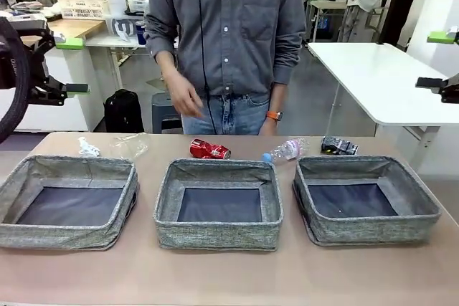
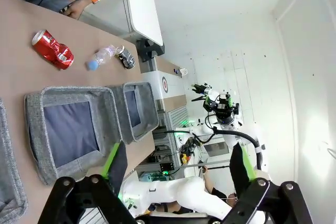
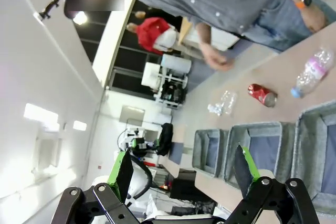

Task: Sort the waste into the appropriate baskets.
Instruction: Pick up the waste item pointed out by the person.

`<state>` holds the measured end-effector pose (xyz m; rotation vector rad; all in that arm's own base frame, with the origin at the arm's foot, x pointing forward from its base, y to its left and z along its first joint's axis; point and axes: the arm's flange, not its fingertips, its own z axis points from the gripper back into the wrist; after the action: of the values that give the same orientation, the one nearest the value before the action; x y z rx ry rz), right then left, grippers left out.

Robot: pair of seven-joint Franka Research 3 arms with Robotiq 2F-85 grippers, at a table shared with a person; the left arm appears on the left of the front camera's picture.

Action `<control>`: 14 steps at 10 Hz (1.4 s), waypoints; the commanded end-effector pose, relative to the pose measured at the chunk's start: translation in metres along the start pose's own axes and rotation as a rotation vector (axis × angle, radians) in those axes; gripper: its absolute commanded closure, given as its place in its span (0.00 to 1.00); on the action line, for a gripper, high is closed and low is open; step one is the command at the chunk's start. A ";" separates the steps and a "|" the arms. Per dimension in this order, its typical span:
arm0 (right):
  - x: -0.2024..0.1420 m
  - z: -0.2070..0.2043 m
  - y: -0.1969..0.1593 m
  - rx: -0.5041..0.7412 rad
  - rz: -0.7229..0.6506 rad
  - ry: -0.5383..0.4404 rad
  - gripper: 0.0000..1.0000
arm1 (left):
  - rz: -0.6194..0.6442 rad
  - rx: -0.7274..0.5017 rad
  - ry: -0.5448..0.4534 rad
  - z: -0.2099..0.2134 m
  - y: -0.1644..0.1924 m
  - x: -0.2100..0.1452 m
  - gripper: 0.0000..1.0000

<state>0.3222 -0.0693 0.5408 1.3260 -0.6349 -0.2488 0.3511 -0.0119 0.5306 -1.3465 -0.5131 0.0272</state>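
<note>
Both arms are up off the table, the left gripper (image 2: 177, 161) with its jaws spread wide on nothing, and the right gripper (image 3: 184, 163) just the same, wide and empty. Across the middle of the tabletop (image 1: 229, 277) sit the left basket (image 1: 57, 234), middle basket (image 1: 215, 236) and right basket (image 1: 373, 231), with no waste in them that I can see. All the waste lies behind them, strung along the far edge: a paper wad (image 1: 89, 149) and crumpled clear plastic (image 1: 131, 145) behind the left basket, the crushed red soda can (image 1: 209, 150) just behind the middle one, then the blue-capped bottle (image 1: 285, 151) and the crushed dark can (image 1: 338, 146) behind the right. A person's hand (image 1: 185, 98) hangs above the far edge near the red can. I'd say sorting hasn't begun; the first pick means reaching over a basket, once that hand is clear.
</note>
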 end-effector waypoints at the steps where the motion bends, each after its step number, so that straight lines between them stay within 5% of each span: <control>1: 0.001 -0.002 0.003 0.017 -0.017 -0.010 0.00 | 0.003 -0.025 -0.010 -0.001 -0.001 -0.002 0.00; 14: 0.001 -0.002 0.003 0.017 -0.017 -0.010 0.00 | 0.002 -0.004 -0.002 0.000 0.000 0.000 0.00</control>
<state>0.3212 -0.0706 0.5410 1.3262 -0.6356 -0.2507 0.3512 -0.0115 0.5308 -1.3510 -0.5145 0.0299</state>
